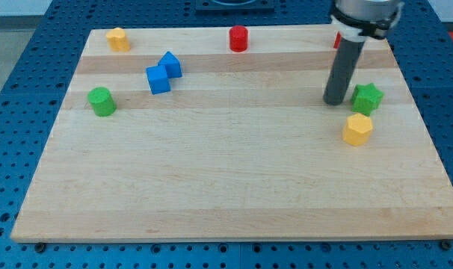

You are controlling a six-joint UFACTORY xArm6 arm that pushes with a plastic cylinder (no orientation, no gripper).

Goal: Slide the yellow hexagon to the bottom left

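So we're lining up on the yellow hexagon (357,128).
No gripper here; our tip (333,101) sits up-left of it, beside the green star (367,98), wrong side for pushing down-left.

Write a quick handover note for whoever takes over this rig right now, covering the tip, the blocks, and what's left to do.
My tip is on the board at the view's right, just left of the green star and above-left of the yellow hexagon, apparently touching neither.
A second yellow block sits at the top left corner.
Done: nothing visible; the hexagon is at the right side.
Left: get the tip to the hexagon's right and slide it to the bottom left, a path free of blocks.
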